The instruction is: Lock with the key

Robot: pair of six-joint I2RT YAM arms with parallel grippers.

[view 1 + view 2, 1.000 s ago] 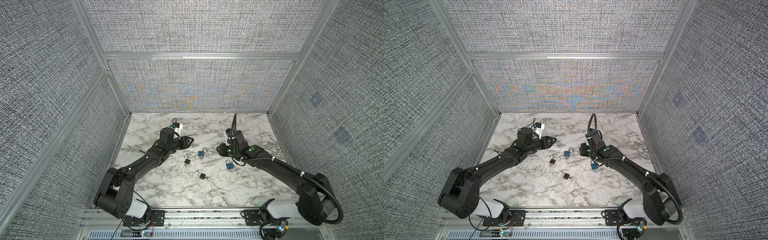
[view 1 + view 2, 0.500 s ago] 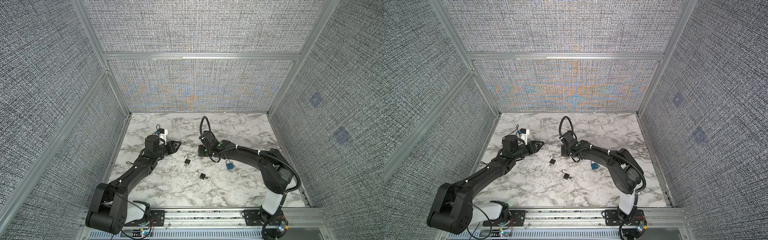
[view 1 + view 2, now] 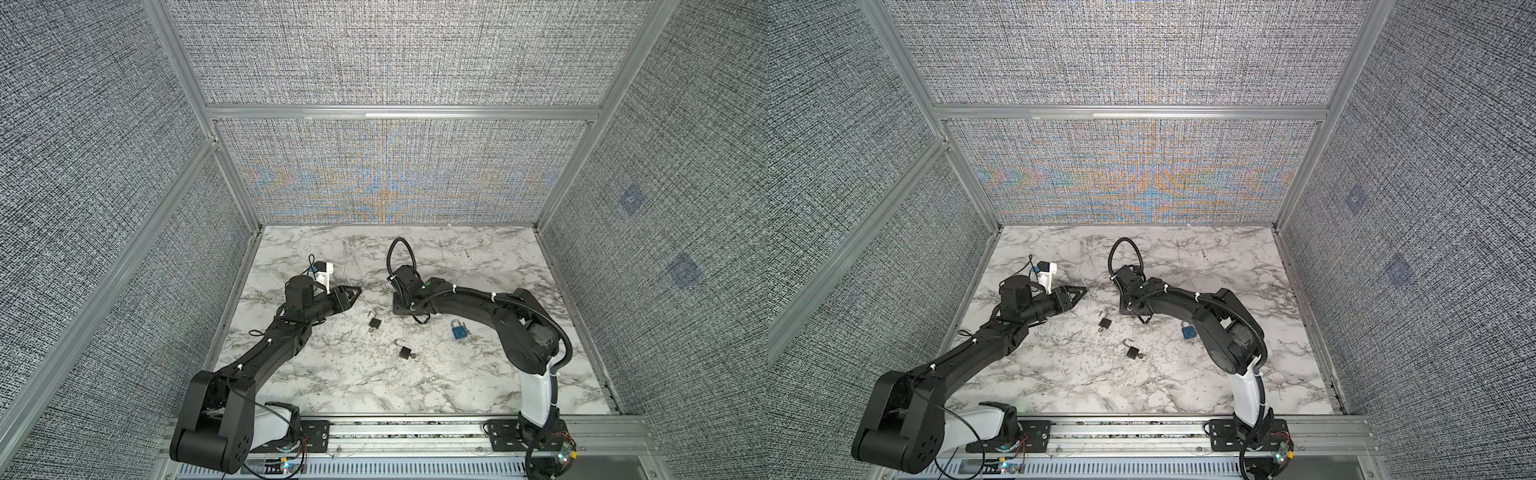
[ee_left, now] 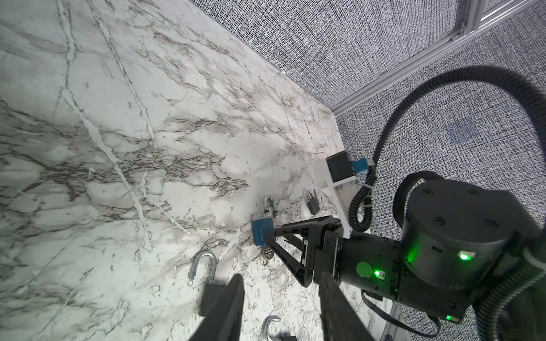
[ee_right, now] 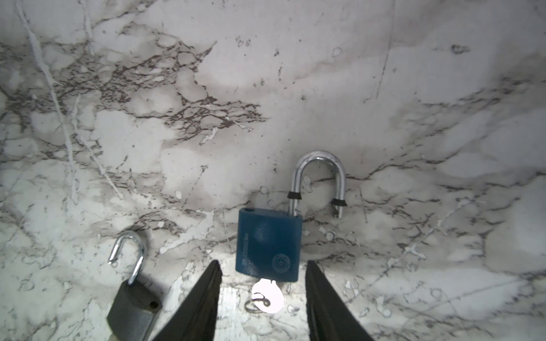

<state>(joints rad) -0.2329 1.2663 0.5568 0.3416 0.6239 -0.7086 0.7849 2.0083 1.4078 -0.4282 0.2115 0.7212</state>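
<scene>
After my right gripper swung over to the blue padlock, its jaws stood apart astride the key | left gripper gaped empty | I judged locking imminent.

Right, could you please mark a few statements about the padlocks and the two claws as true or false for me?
1. The blue padlock in front of the right claw has its shackle open. True.
2. The right claw is shut on the key. False: its fingers stand apart on either side of the key, not touching it.
3. A key ring hangs on the key. True.
4. The left claw holds a black padlock. False: it is open and holds nothing.
5. The black padlock nearer the left claw and the other black padlock have shut shackles. False: both shackles are open.
</scene>
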